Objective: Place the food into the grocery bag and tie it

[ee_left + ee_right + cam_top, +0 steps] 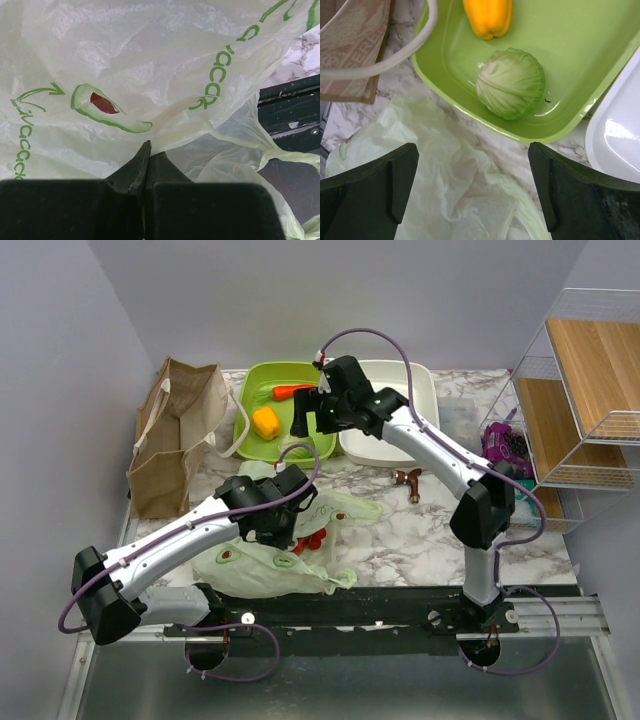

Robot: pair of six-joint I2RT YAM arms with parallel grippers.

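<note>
Marble table (420,535) — grocery bag (262,570), green tray (285,368), paper bag (165,455).
</note>
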